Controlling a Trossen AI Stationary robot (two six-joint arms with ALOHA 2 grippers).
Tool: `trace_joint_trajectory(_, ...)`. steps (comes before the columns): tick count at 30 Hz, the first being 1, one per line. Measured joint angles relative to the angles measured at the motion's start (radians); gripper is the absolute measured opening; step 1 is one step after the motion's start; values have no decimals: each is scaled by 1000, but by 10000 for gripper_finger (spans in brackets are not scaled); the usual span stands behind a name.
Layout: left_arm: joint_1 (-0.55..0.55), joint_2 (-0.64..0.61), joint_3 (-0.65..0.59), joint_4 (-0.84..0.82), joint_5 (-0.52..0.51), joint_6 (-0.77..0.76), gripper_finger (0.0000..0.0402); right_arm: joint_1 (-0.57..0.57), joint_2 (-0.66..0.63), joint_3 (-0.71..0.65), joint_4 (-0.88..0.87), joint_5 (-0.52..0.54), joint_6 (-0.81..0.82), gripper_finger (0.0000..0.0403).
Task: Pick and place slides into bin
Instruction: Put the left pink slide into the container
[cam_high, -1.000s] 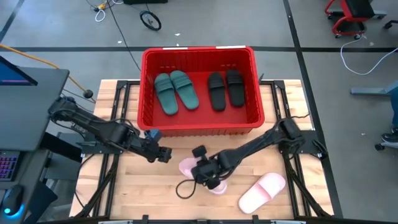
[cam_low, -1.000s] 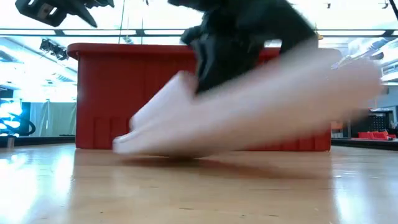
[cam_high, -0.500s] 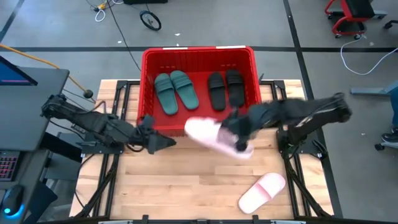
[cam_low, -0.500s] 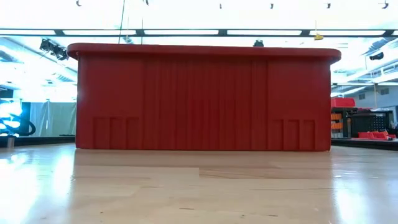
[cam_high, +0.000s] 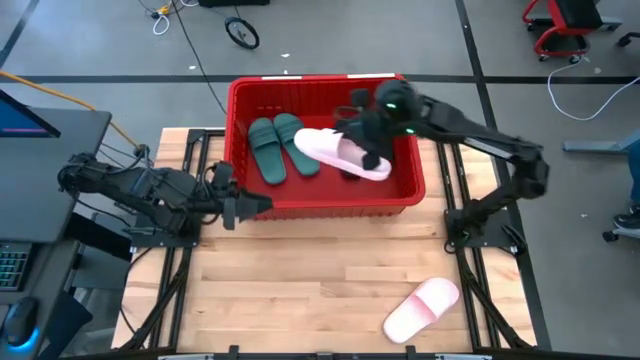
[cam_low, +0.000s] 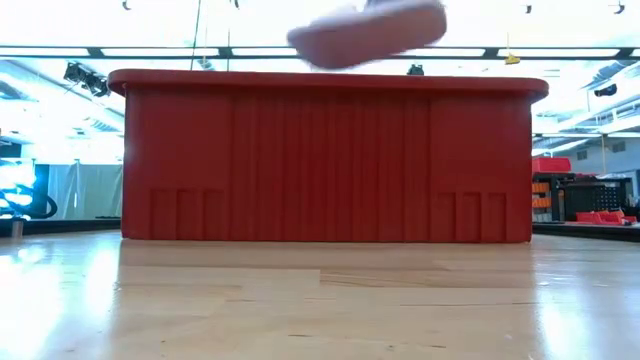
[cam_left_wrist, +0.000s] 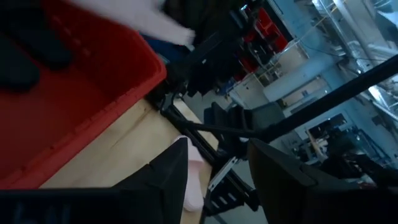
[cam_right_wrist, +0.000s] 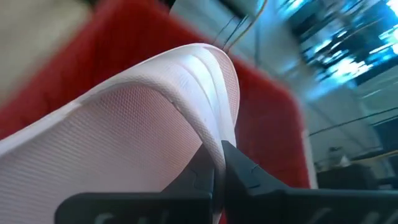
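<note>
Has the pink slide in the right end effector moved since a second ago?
Yes. The pink slide, held by the right end effector, has gone from the table in front of the red bin to above the bin's inside.

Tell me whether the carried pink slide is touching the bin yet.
Apart. The low view shows the pink slide above the bin rim, ceiling light between them; the right gripper clamps its edge.

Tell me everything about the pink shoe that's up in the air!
The pink slide is a pale pink, rubbery-looking slip-on sandal with a wide strap. The right gripper, shut on one end of it, holds it in the air above the red bin, tilted, with nothing else touching it. In the right wrist view its surface shows a fine dotted texture and ridges along the edge. The low view shows it above the bin's rim.
</note>
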Motion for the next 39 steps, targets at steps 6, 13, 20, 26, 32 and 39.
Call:
trace_joint_trajectory(6,-3,-3,0,-28,4,2,173,-20,220,0,-14,-15,-148,9)
trace_joint_trajectory(13,-3,-3,-1,-40,17,3,174,-8,359,-1,-117,4,-219,9)
trace_joint_trajectory(20,-2,-3,-1,-104,18,2,173,61,401,-1,-232,258,-438,9)
trace_joint_trajectory(26,-2,-3,-1,-116,17,-1,173,75,370,-51,-293,338,-490,9)
trace_joint_trajectory(32,-2,-3,-1,-117,17,-1,172,72,282,-138,-356,303,-492,12)
trace_joint_trajectory(39,-2,-3,-1,-118,17,-1,172,56,243,-250,-302,243,-321,83)
